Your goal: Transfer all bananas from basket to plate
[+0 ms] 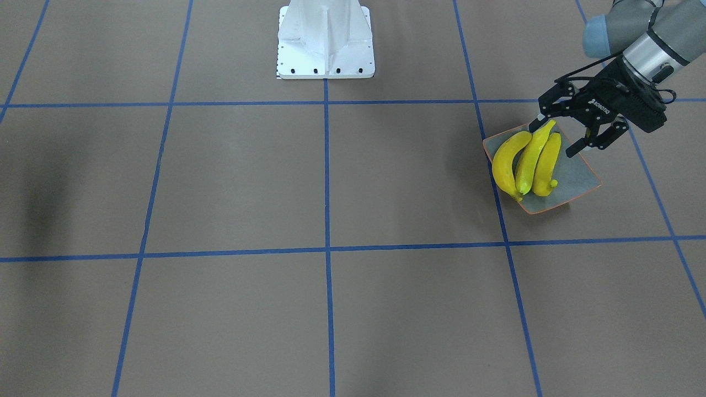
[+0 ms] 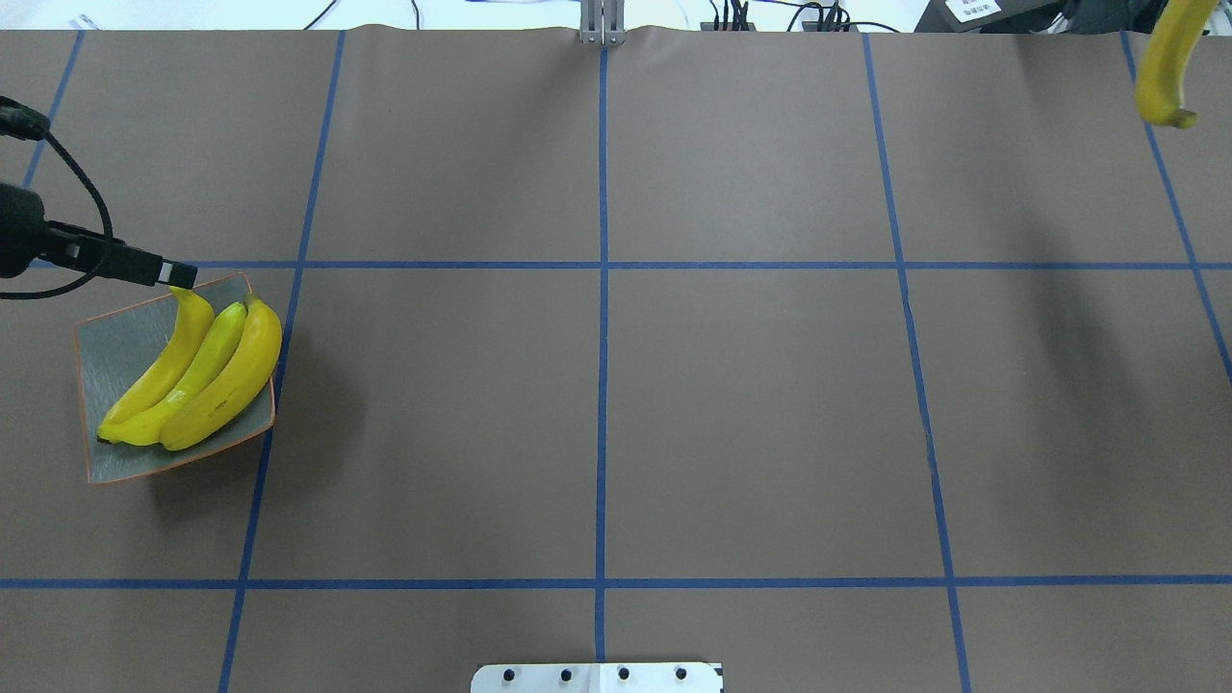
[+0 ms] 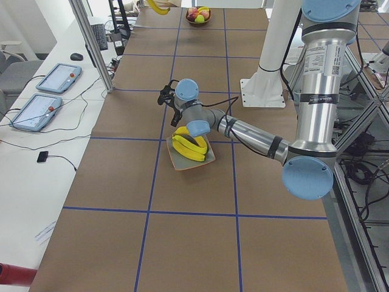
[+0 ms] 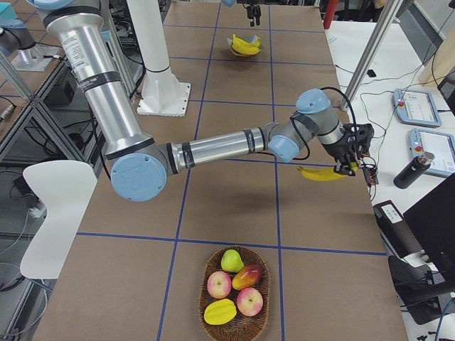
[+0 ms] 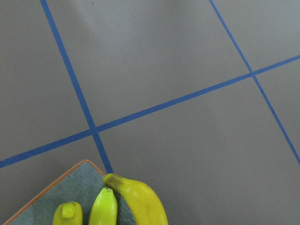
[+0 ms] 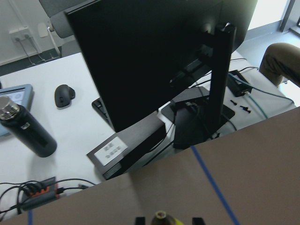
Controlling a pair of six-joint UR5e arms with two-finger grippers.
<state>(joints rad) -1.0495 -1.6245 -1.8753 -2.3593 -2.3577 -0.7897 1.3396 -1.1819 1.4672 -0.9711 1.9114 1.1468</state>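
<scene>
three bananas point(image 1: 527, 160) lie side by side on the plate point(image 1: 579, 176), which sits near the left end of the surface point(image 2: 616, 404), well apart from the basket point(image 4: 245, 328) at the right end. they crowd the plate's inner half; the innermost one runs along that rim and pokes past it at a corner, while the outer half shows bare grey. the left tool point(image 1: 556, 137) hangs with fingers spread over the plate's far corner, one fingertip point(image 2: 178, 274) right at a banana's stem; whether it touches, i cannot tell. the right tool point(image 4: 350, 165) pinches the fourth banana point(image 2: 1167, 67) by one end, held in the air by the surface's far edge at the right end. a wide stretch of brown surface with blue tape lines lies between the two tools.
</scene>
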